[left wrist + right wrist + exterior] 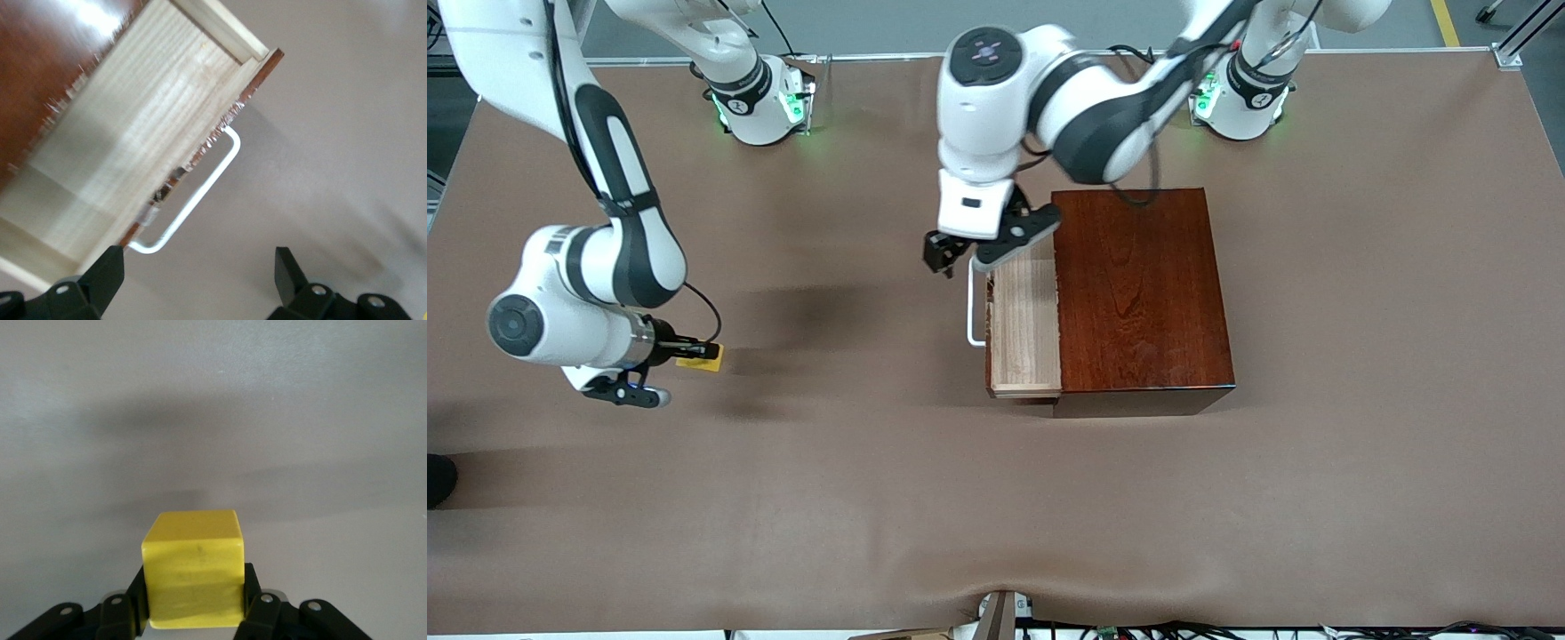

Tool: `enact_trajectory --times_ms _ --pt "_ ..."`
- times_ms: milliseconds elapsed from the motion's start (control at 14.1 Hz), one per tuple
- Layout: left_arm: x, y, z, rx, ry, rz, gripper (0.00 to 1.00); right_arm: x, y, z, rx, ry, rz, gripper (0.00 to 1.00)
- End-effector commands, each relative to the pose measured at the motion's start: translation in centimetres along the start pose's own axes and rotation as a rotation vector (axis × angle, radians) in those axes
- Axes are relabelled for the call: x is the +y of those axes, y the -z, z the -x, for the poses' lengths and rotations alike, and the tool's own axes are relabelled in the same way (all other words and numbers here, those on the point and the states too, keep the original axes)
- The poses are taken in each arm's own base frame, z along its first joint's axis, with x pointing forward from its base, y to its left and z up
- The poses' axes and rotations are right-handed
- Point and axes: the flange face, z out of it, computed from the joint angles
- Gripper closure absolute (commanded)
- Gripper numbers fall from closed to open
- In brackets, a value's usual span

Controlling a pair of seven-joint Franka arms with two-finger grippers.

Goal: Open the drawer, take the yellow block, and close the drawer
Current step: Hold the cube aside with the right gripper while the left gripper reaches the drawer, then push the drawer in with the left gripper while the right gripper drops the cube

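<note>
On the brown worktop, front view: dark reddish-brown wooden box stands toward the left arm's end. Its drawer is pulled out partway on the side facing the right arm's end, pale wood interior exposed and bare. White loop handle on the drawer front. Left end effector hangs over the end of the handle farthest from the front camera, fingers apart, nothing between them. Right end effector sits well apart from the box, toward the right arm's end, low over the worktop, clamped on the yellow block.

Left wrist view: open drawer with light-grained floor, reddish front edge, handle standing off it. Two dark fingertips spread wide; neither touches the handle. Left end effector holds nothing.

Right wrist view: yellow block fills the gap between the black fingers, which press on both its sides. Right end effector over bare worktop; block's shadow falls on the surface just beside it.
</note>
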Motion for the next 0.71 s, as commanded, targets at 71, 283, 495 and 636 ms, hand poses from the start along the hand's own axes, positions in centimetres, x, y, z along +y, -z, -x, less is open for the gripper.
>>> enact_trajectory --times_ms 71,283,495,636 --pt "2.1 -4.2 5.8 0.113 0.072 0.038 0.00 0.2 -0.9 -0.2 -0.009 0.036 0.005 1.00" --pt "2.4 -6.8 7.5 0.106 0.164 0.076 0.00 0.5 -2.6 -0.5 -0.021 0.032 0.010 1.00" --pt "2.1 -9.2 7.0 0.126 0.222 0.055 0.00 0.6 -4.2 0.0 -0.001 0.031 0.012 1.00" --pt "2.0 -10.7 5.6 0.154 0.265 0.043 0.00 0.7 -5.0 0.3 0.010 0.030 0.014 1.00"
